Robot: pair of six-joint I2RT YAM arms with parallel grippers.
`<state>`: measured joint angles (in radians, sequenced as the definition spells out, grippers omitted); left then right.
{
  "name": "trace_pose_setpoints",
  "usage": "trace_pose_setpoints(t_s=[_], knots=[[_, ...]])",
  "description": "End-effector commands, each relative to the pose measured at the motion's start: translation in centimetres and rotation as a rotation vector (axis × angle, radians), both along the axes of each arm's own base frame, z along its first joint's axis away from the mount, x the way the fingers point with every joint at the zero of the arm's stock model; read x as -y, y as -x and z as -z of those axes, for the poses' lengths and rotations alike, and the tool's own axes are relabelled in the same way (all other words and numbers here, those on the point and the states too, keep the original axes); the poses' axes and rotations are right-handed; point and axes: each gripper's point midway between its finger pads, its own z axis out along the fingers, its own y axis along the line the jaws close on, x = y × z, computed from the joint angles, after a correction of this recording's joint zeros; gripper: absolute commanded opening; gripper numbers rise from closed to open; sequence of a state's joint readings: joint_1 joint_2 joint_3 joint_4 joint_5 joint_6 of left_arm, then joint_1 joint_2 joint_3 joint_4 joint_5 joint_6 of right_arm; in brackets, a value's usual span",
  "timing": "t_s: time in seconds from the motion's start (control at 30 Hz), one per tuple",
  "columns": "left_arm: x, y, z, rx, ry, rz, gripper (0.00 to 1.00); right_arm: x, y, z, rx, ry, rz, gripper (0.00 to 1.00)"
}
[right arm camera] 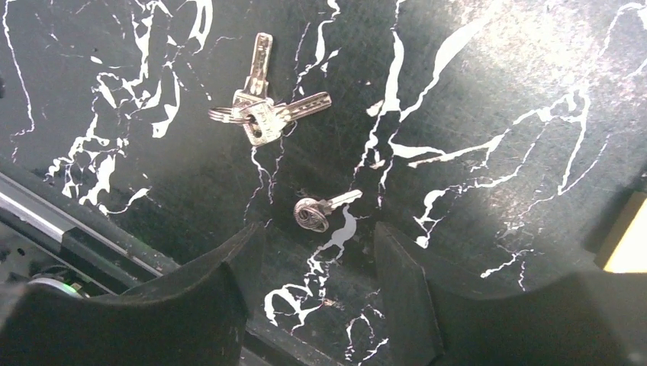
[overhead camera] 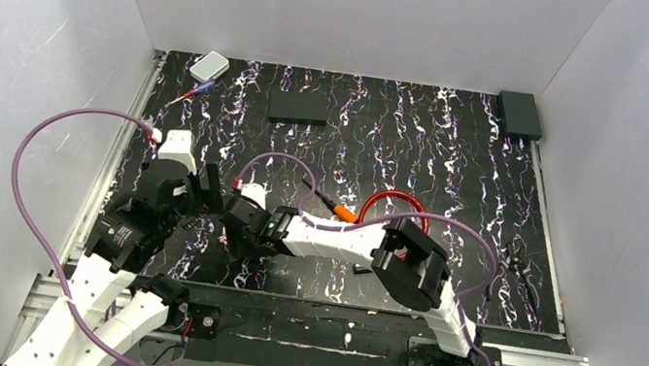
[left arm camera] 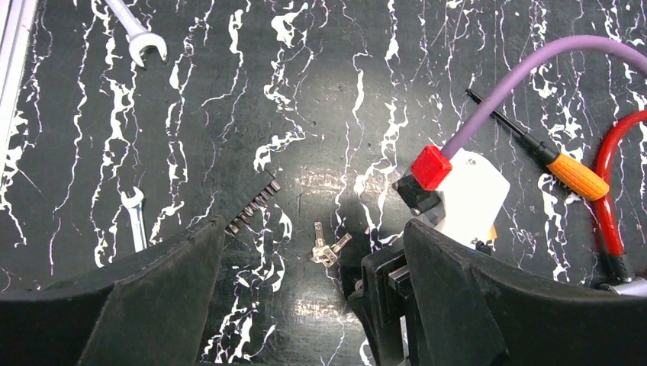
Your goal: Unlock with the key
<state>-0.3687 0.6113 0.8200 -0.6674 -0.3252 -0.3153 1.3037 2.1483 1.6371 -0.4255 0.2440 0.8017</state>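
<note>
A single small silver key [right arm camera: 317,212] with a round head lies flat on the black marbled mat. My right gripper [right arm camera: 319,236] stands open just short of it, the key's head level with the gap between the fingertips, nothing held. A bunch of silver keys [right arm camera: 259,114] on a ring lies a little beyond. The left wrist view shows that bunch [left arm camera: 326,248] between the wide-apart fingers of my open left gripper [left arm camera: 314,229], with the right gripper's black fingers [left arm camera: 385,282] close on the right. A red cable lock [overhead camera: 396,204] lies behind the right arm.
An orange-handled screwdriver [left arm camera: 568,171] lies beside the red cable [left arm camera: 606,191]. Two silver wrenches [left arm camera: 137,38] [left arm camera: 136,217] and a strip of bits [left arm camera: 255,202] lie to the left. A white box [overhead camera: 209,66] and two black boxes [overhead camera: 299,106] [overhead camera: 519,114] sit at the back.
</note>
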Motion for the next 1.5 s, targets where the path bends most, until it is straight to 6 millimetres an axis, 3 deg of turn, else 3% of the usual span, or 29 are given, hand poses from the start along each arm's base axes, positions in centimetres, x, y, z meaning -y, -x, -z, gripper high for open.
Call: trace_pose_setpoints(t_s=[0.0, 0.5, 0.8, 1.17, 1.47], knots=[[0.0, 0.0, -1.5, 0.038, 0.02, -0.005, 0.86, -1.3, 0.1, -0.7, 0.014, -0.014, 0.002, 0.62], [0.0, 0.1, -1.7, 0.049, 0.026, -0.003, 0.86, -1.5, 0.4, 1.3, 0.02, 0.038, -0.015, 0.41], [0.0, 0.1, -1.7, 0.048, 0.024, -0.004, 0.86, -0.2, 0.3, 2.3, 0.041, 0.098, -0.025, 0.01], [0.6, 0.2, -1.1, 0.02, 0.058, 0.003, 0.86, 2.8, 0.6, -0.9, 0.127, 0.054, -0.128, 0.01], [4.2, 2.4, 0.7, -0.139, 0.206, 0.126, 0.86, 6.5, 0.8, -3.9, 0.247, 0.0, -0.244, 0.01]])
